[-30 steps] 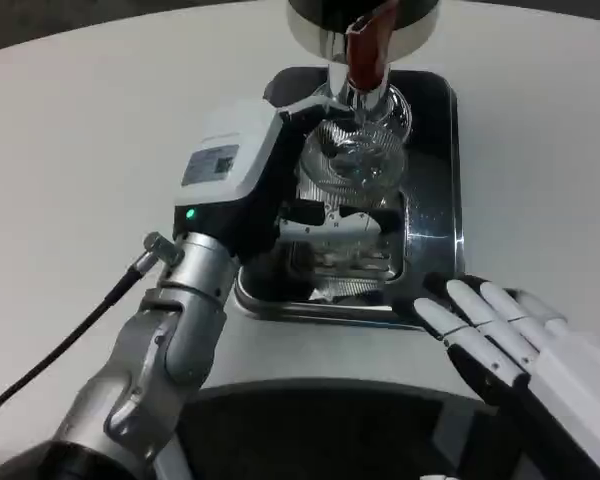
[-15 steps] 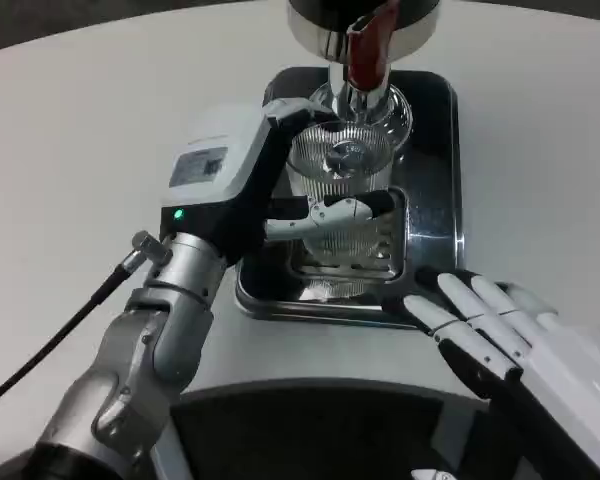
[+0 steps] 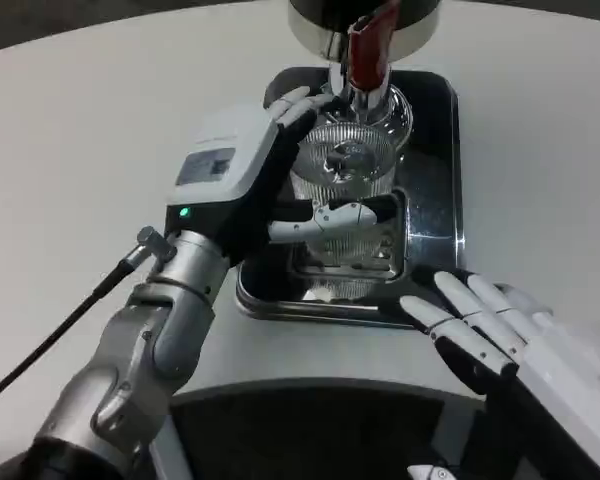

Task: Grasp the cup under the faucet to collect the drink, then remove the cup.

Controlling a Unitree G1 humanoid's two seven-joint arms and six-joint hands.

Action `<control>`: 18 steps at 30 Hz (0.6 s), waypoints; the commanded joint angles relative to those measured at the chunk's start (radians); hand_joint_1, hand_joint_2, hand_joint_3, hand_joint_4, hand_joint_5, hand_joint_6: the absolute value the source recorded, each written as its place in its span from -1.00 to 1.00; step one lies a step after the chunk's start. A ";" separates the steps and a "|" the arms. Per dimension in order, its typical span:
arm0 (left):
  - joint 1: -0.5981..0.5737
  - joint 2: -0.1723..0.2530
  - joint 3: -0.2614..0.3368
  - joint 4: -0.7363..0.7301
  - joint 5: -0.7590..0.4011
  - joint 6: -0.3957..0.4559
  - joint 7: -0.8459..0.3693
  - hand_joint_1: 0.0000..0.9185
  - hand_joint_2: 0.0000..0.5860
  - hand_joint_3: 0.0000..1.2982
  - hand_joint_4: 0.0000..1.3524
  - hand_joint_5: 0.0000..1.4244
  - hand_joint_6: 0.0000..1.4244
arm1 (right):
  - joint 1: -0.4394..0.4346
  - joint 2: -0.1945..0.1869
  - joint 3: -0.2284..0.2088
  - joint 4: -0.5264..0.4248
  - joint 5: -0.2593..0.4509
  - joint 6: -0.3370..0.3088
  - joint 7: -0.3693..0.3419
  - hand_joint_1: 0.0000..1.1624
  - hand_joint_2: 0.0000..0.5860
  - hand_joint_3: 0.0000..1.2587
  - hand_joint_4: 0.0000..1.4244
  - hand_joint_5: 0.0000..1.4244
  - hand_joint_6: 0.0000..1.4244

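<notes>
Presently: clear ribbed glass cup (image 3: 342, 175) stands on the dark metal drip tray (image 3: 435, 200) toward its far edge, directly beneath the chrome faucet with red handle (image 3: 363, 55). Left hand (image 3: 250, 170) opens around the cup, letting it go. Right hand (image 3: 490, 330), fingers spread and holding nothing, hovers at the tray's near right corner above the white table (image 3: 90, 130)
</notes>
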 commanded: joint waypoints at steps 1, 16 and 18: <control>-0.018 0.017 -0.006 0.016 -0.005 -0.015 -0.039 -0.63 -0.82 -0.95 -1.00 -0.83 -0.41 | 0.001 -0.002 0.009 -0.016 -0.009 0.006 0.010 -0.32 0.54 -0.80 -1.00 -1.00 -0.95; -0.003 0.028 0.009 -0.017 -0.024 -0.065 -0.048 -0.76 -0.76 -1.00 -1.00 -0.88 -0.49 | -0.005 0.000 0.009 -0.016 -0.005 0.004 0.011 -0.31 0.54 -0.79 -1.00 -1.00 -0.95; 0.014 0.034 0.018 -0.038 -0.027 -0.077 -0.036 -0.76 -0.76 -1.00 -1.00 -0.87 -0.46 | -0.004 0.001 0.007 -0.016 -0.002 0.001 0.009 -0.31 0.54 -0.79 -1.00 -1.00 -0.95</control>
